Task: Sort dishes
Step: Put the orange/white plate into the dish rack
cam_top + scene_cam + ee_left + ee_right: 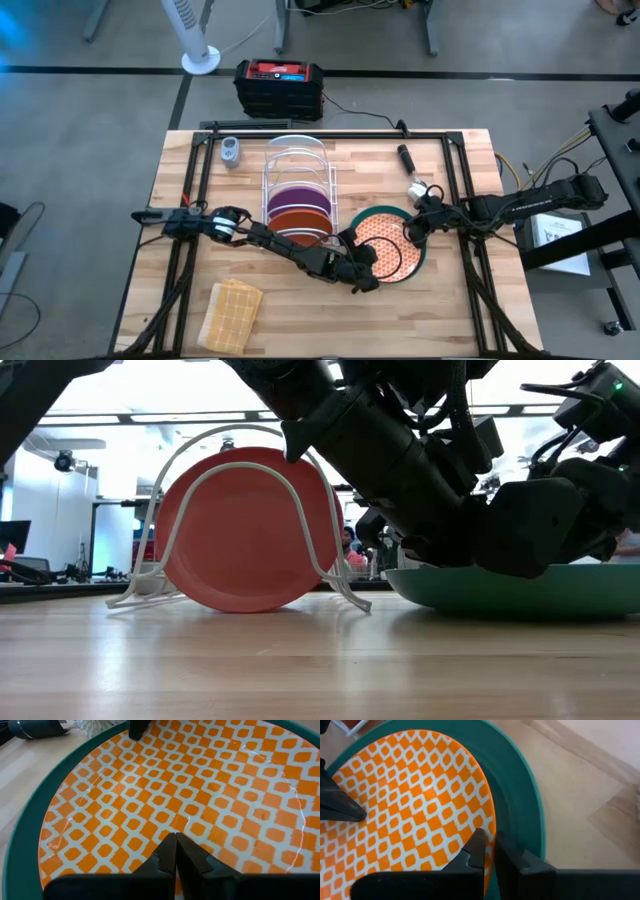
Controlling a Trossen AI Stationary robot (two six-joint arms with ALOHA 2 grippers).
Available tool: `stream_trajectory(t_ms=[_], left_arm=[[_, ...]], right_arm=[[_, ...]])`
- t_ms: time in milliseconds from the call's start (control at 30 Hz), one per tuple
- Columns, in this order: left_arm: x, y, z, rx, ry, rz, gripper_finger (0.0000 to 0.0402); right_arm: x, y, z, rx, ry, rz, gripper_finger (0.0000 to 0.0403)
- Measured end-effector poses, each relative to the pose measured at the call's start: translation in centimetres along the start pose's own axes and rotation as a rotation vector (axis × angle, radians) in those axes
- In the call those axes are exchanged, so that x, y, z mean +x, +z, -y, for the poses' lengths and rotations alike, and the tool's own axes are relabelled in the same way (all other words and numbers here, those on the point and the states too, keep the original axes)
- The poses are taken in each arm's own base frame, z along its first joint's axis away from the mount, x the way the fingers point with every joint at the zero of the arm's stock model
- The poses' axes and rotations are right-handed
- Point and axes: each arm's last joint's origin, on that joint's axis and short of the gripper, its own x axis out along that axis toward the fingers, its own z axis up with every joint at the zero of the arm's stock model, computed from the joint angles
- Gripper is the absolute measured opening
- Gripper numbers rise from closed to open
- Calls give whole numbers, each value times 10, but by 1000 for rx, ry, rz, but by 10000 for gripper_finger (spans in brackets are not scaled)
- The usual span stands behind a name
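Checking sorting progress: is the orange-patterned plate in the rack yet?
No. The orange-patterned plate lies flat on the teal plate, beside the white rack.

Both arms are dark, nearly black, built of chunky jointed segments with black cables running along them. The left pincer (175,851) ends in 2 matte black angular fingers; the right pincer (489,851) shows 2 similar fingers on a blocky body.

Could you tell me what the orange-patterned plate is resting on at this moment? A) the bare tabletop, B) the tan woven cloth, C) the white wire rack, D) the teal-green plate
D: the orange-patterned plate lies inside the larger teal-green plate, whose rim rings it in the high and both wrist views, beside the rack rather than in it.
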Motion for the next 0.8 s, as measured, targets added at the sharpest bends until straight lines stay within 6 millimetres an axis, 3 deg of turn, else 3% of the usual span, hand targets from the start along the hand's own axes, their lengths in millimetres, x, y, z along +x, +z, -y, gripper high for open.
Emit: stream_trajectory(t_ms=[433,800], left_arm=[[-2,7,2,14,0,56,0],[3,2,3,3,22,63,0]], right_arm=[[-9,13,-9,-112,7,27,1],[-10,12,-8,-117,9,8,1]])
